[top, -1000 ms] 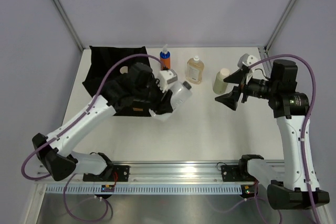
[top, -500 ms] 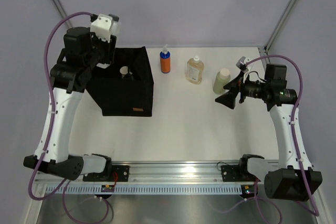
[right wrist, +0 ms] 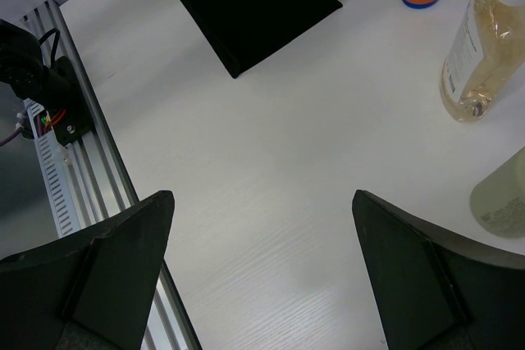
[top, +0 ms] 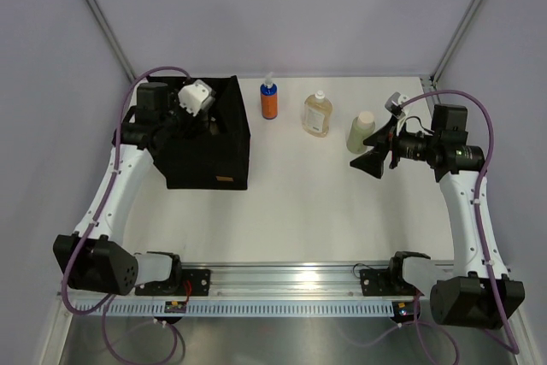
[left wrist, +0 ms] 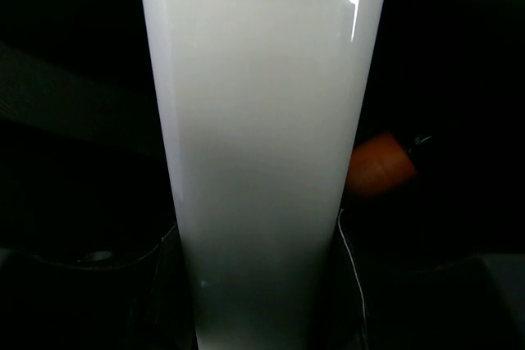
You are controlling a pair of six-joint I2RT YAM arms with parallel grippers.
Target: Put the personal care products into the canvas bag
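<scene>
Since the frame of half a second ago, the left gripper (top: 190,113) has come down from high above the far left corner of the canvas bag (top: 214,156) to the mouth of the bag, while the right arm has kept its place. This gripper is closed on a pale whitish bottle (left wrist: 262,161), which fills its wrist view and reaches forward from the fingers into the dark inside of the bag. Just to the right of this bottle, deeper in the bag, an orange bottle (left wrist: 377,165) shows partly. To the right of the left hand, outside the bag, the orange spray bottle (top: 269,100) and the amber bottle (top: 317,114) stand upright on the table (top: 299,211). The pale green bottle (top: 361,132) stands close beside one finger of the right gripper (top: 363,148), not between the fingers. The right gripper is wide open and holds nothing.
</scene>
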